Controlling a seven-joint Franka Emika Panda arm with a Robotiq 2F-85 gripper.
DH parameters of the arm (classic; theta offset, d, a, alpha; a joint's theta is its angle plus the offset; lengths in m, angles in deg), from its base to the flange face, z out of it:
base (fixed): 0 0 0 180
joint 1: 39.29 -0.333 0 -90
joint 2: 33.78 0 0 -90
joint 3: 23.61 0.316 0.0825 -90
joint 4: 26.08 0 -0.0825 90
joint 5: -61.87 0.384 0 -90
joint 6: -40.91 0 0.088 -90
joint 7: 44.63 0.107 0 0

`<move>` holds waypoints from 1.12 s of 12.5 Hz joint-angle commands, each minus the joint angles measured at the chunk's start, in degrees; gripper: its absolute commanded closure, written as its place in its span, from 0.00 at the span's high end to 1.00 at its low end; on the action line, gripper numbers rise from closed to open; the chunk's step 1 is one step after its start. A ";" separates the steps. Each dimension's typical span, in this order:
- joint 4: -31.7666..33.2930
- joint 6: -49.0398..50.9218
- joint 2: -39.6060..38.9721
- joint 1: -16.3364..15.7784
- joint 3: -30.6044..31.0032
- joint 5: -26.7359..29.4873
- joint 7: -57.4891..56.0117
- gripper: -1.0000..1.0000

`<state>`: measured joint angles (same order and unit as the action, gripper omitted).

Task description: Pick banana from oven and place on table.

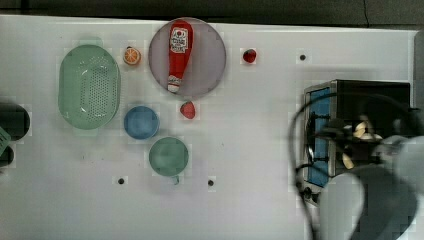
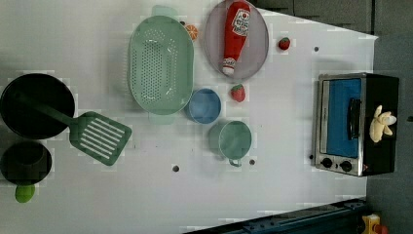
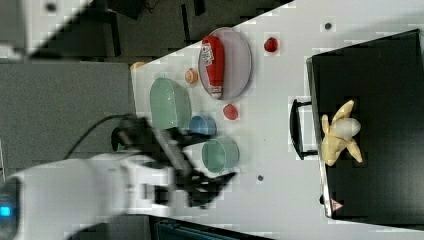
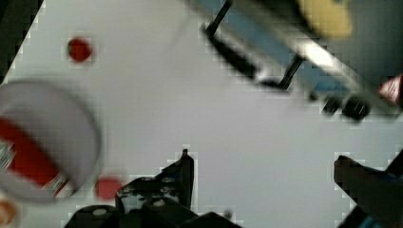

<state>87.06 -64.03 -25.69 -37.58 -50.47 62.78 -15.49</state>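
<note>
Banana resting atop toaster oven, reachable from above. Gripper spread wide, holding nothing, near oven, ready for pickup.

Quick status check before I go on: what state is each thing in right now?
Banana: lying on top of the oven, not held.
Oven: door shut.
Gripper: open, empty.
Ketchup bottle: lying flat on the plate.
Green cup: upright, empty.
Blue bowl: upright, empty.
Colander: upright, empty.
</note>
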 commanded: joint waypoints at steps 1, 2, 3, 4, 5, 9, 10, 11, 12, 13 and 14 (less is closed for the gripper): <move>-0.76 -7.50 -2.66 1.00 -2.91 -1.48 -17.74 1.00; -1.06 -9.99 -5.22 1.04 -4.37 -1.36 -21.10 1.00; -1.27 -11.92 -7.69 1.08 -5.70 -1.27 -23.39 1.00; -1.30 -13.52 -10.07 1.13 -6.86 -1.19 -24.65 1.00; -1.28 -14.52 -12.25 1.17 -7.75 -0.95 -24.80 1.00; -0.62 -18.54 -18.68 1.71 -9.53 3.20 -24.79 1.00; -0.25 -19.83 -19.55 2.02 -9.58 3.91 -24.80 1.00; 0.19 -20.17 -20.07 2.21 -9.58 4.39 -24.80 1.00; 0.74 -20.17 -20.33 2.38 -9.59 4.61 -24.80 1.00; 1.37 -20.24 -20.50 2.45 -9.58 4.98 -24.80 0.96; 1.82 -20.69 -20.65 2.51 -9.59 5.56 -24.79 0.85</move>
<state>89.97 -84.20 -48.27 -35.33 -60.43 66.50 -38.40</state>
